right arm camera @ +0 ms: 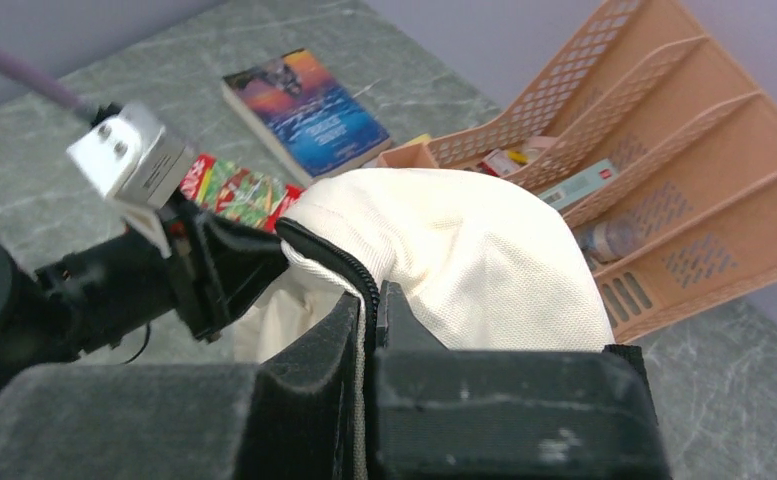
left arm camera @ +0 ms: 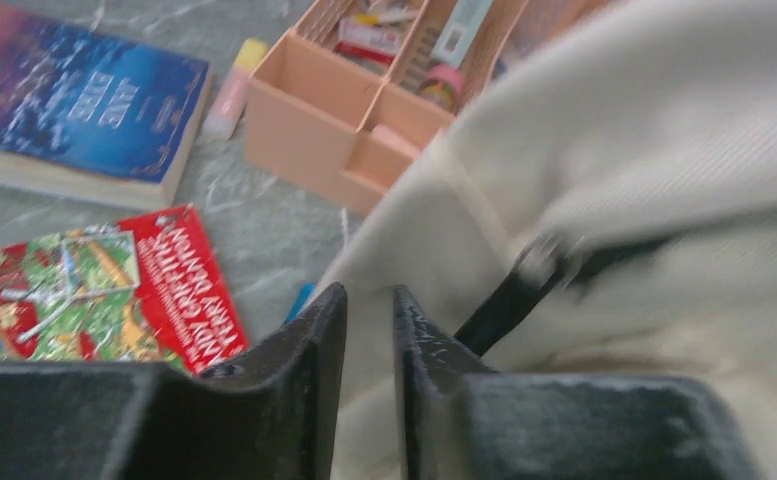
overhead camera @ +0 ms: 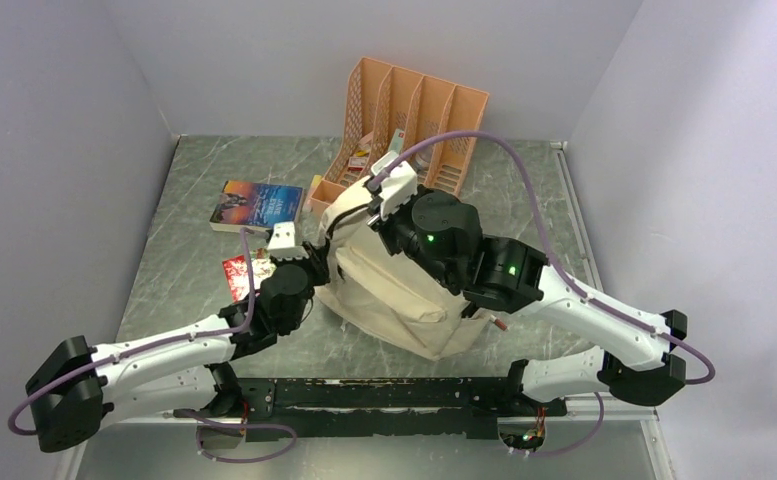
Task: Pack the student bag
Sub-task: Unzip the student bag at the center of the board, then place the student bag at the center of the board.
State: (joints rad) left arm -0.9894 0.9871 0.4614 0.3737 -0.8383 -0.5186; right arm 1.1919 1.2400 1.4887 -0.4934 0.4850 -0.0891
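Beside the bag [overhead camera: 404, 290] at its left edge, your left tool [left arm camera: 369, 296] is slightly open and empty, with cream fabric behind the narrow gap between the fingers. Your right tool [right arm camera: 369, 300] is clamped on the zipper rim at the bag's far end. The bag lies mid-bench [overhead camera: 194, 175], its far end just in front of the orange organizer [overhead camera: 414, 105]. A blue book [overhead camera: 259, 203] and a red booklet [left arm camera: 114, 290] lie flat to the bag's left, near each other.
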